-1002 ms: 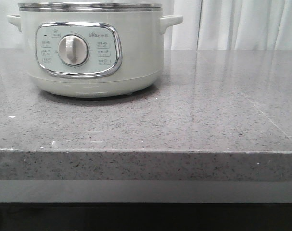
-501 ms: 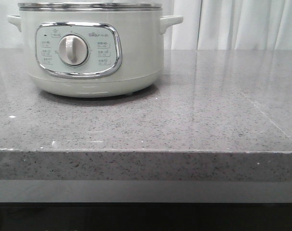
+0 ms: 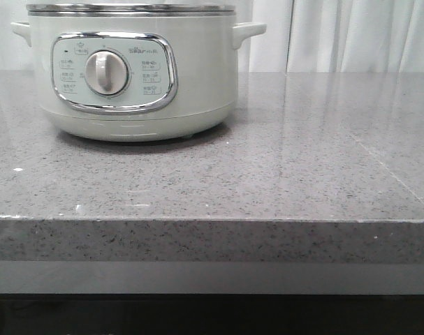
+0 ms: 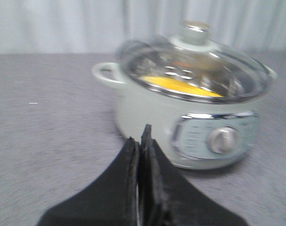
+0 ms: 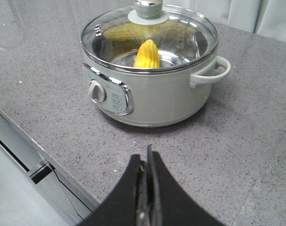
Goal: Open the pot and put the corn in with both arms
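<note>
Nothing is shifting on the speckled grey stone counter (image 3: 267, 181) since the earlier front views: the large round pale grey-green electric pot (image 3: 131, 70) is sitting in the same spot at the left rear, its chrome-framed dial panel facing forward. The short bright yellow corn cob (image 5: 146, 54) is lying inside it under the steel-rimmed glass lid (image 5: 180, 35), which is resting in place. The black left gripper (image 4: 142, 141) and black right gripper (image 5: 146, 162) are both hanging near the pot, apart from it, jaws pressed together and gripping nothing.
</note>
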You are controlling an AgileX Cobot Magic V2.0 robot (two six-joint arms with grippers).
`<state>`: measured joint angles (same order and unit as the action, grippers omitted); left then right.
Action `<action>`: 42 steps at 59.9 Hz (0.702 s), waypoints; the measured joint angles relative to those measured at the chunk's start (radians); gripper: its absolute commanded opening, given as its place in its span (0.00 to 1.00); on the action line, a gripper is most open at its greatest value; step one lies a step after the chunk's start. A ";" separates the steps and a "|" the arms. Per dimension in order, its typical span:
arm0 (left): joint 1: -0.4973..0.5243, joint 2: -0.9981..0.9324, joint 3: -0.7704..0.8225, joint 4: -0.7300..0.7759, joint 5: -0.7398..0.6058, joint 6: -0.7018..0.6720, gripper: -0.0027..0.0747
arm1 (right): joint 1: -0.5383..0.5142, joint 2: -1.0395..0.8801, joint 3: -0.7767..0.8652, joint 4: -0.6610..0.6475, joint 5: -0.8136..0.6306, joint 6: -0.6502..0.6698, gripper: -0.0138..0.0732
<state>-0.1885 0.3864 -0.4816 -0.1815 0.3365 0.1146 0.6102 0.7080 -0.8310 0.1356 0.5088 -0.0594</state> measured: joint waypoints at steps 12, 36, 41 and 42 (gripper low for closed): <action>0.164 -0.263 0.223 -0.027 -0.037 -0.002 0.01 | 0.000 0.002 0.000 0.000 0.000 0.000 0.08; 0.171 -0.393 0.441 0.029 -0.121 -0.132 0.01 | 0.000 0.002 0.000 0.000 0.000 0.000 0.08; 0.159 -0.393 0.472 0.073 -0.168 -0.150 0.01 | 0.000 0.002 0.000 0.000 0.000 0.000 0.08; 0.154 -0.393 0.482 0.086 -0.185 -0.158 0.01 | 0.000 0.002 0.000 0.000 0.000 0.000 0.08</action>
<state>-0.0342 -0.0065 0.0000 -0.0958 0.1517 -0.0430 0.6102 0.7098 -0.8310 0.1356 0.5088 -0.0594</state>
